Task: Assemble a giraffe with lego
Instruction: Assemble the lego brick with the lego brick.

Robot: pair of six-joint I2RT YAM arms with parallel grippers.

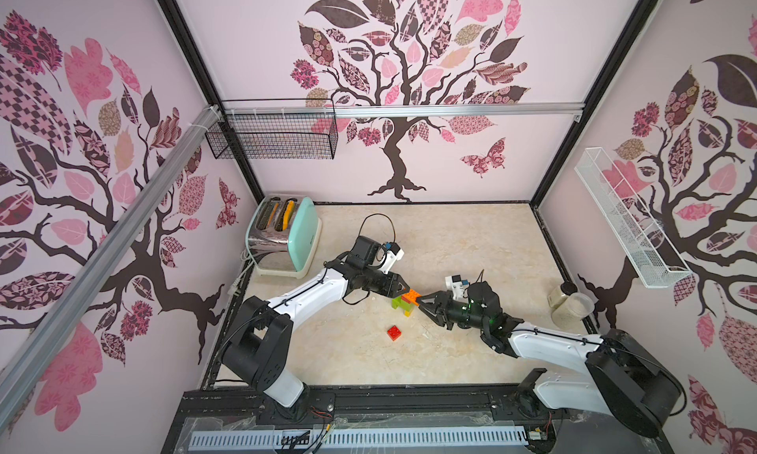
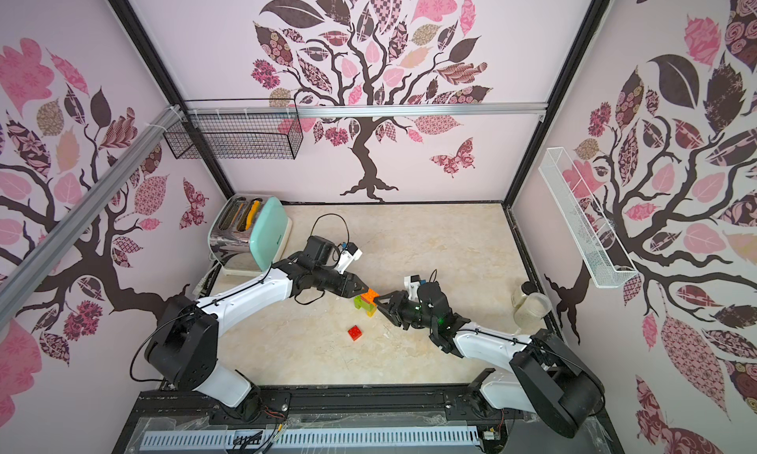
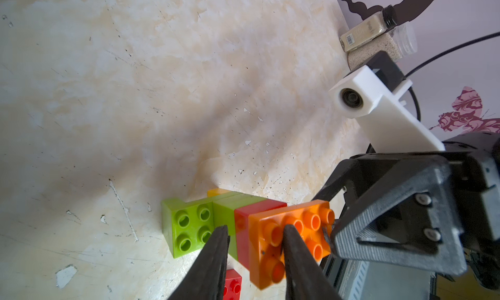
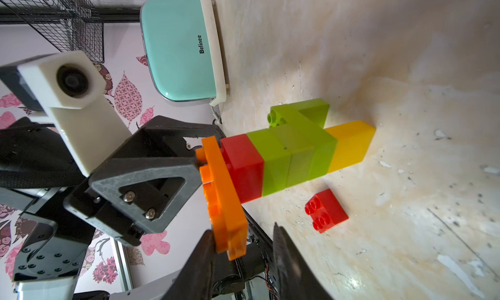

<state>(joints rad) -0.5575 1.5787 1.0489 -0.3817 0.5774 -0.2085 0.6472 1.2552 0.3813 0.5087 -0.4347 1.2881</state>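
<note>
the giraffe (image 1: 403,303) stands upright on the table (image 1: 471,243) right between the two claws, which face each other across it. its yellow leg (image 4: 351,147) and lime-green leg (image 4: 311,111) are down on the table. above them are the green body and neck (image 4: 295,155), then the red head brick (image 4: 243,166), with the orange plate (image 4: 224,193) on top.

the left claw (image 3: 255,228) sits over the head from above. its fingers (image 3: 295,258) show a narrow gap, one tip over the plate's studs and the other beside the red head brick at the neck. in the right wrist view one tip touches the studded top of the plate. i cannot tell whether it pinches the head or only presses on it.

the right claw (image 4: 241,228) is spread. the overhanging end of the orange plate sits between its fingers (image 4: 284,258), touching one of them, with clear space to the other.

a loose red brick (image 1: 395,332) lies studs up on the table, below both claws and a little toward the arm bases, apart from the giraffe. a mint toaster (image 1: 286,234) stands well behind the left claw, past its wrist, by the far wall. a spice bottle (image 3: 365,30) and a clear jar (image 3: 405,38) stand together well behind the right claw, near the side wall.
</note>
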